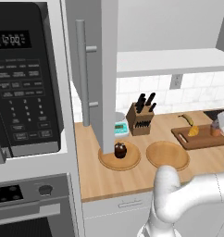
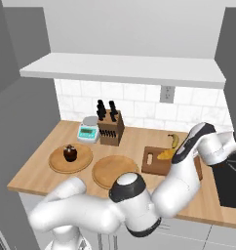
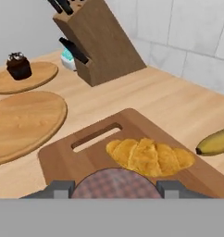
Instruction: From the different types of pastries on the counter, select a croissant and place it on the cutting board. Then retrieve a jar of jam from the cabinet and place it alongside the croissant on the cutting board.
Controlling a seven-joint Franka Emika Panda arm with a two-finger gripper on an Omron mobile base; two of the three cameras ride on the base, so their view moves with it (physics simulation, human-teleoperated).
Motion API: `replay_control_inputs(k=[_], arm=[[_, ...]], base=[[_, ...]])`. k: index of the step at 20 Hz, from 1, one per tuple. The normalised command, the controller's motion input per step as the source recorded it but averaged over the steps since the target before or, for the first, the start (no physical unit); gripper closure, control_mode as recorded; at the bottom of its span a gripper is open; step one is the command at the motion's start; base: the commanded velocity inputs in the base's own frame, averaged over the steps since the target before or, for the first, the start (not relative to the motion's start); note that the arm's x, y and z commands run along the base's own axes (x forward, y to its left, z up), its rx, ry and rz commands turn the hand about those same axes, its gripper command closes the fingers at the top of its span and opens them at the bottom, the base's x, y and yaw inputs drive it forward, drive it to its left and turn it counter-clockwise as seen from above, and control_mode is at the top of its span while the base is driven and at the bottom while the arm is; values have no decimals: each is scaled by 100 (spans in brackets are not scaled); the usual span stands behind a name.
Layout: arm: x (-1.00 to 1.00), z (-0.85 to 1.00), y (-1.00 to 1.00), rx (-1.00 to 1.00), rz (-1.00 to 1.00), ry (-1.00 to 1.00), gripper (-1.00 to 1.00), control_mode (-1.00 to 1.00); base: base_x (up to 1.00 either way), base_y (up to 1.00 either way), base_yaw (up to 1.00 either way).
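Golden croissant (image 3: pixel 150 156) seen lying on cutting board (image 3: pixel 86 157), long axis across board. Jar of jam (image 3: pixel 115 183) held in claw (image 3: pixel 115 190), just short of croissant, above board's near edge.

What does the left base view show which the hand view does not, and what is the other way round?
Left base view alone: the black microwave, the oven under it, and the cabinet door with its long bar handle.
Hand view alone: the checked top of the jar of jam, close at the bottom.
Both: the croissant lying on the cutting board, the banana beside it, the knife block, the cupcake on one of two round plates.
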Motion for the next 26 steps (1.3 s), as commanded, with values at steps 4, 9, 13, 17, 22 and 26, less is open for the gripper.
replay_control_inputs(k=[4,9,13,17,22,26], arm=[[54,-57,-40,-4,0,7,100,-100],[71,-14,0,8,0,0,100,-100],[65,-8,-1,10,0,0,100,-100],[41,-35,-2,8,3,0,100,-100],[27,-52,-11,5,4,0,100,-100],[17,-60,-6,3,4,0,100,-100]], base=[[0,0,0],[0,0,0],[0,0,0],[0,0,0],[0,0,0],[0,0,0]])
